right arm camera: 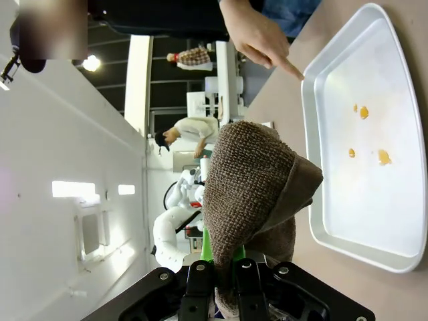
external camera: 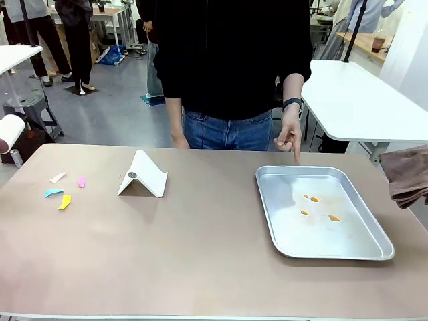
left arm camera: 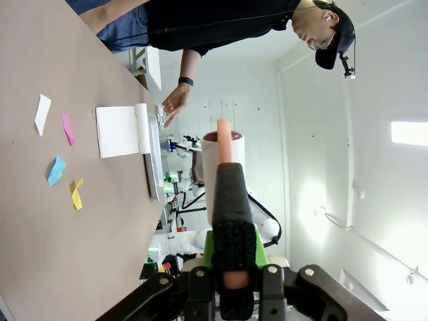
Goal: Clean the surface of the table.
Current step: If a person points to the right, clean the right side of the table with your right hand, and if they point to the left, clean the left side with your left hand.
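Cleaning looks unstarted: coloured paper scraps point(external camera: 65, 201) litter the left end of the wide beige-brown matte table point(external camera: 200, 254) before the robot, the left gripper point(left arm camera: 227, 180) clenched on a white lint roller point(left arm camera: 208, 167), the right gripper point(right arm camera: 224, 262) on a brown terry cloth point(right arm camera: 254, 180).

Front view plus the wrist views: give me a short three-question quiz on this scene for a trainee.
1. True or false: the tray has orange spots in it.
2. The right gripper is shut on: A) a cloth B) a sponge C) a brush.
3. How many small paper scraps lie on the table?
Key: 1 true; 2 A; 3 four.
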Robot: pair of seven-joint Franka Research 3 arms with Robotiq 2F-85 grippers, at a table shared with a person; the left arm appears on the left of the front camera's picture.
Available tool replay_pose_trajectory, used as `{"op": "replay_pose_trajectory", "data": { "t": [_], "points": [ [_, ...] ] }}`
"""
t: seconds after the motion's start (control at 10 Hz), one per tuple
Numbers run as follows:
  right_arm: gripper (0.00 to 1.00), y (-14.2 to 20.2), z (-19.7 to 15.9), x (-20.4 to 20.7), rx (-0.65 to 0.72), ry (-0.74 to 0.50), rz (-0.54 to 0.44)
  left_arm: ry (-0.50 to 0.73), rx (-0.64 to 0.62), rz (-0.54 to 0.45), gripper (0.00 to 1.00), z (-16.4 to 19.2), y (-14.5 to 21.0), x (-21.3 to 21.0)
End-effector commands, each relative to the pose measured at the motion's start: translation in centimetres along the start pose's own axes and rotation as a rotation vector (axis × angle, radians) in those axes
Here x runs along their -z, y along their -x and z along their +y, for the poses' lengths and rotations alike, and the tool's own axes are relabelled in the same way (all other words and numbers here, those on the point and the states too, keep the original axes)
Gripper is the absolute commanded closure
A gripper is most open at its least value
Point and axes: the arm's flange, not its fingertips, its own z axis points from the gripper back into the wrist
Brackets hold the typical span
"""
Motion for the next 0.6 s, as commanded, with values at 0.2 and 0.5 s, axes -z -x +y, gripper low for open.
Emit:
{"op": "replay_pose_trajectory", "data": {
  "t": [0.2,0.5],
  "points": [
    [0.90,0.0,0.0,0.0,0.000,0.000,0.000,0.005,0.016,-0.001,1.00,-0.4,0.6,0.3],
    [0.90,0.2,3.0,4.3,-0.082,0.247,-0.020,0.005,0.016,-0.001,1.00,-0.4,0.6,0.3]
  ]
}}
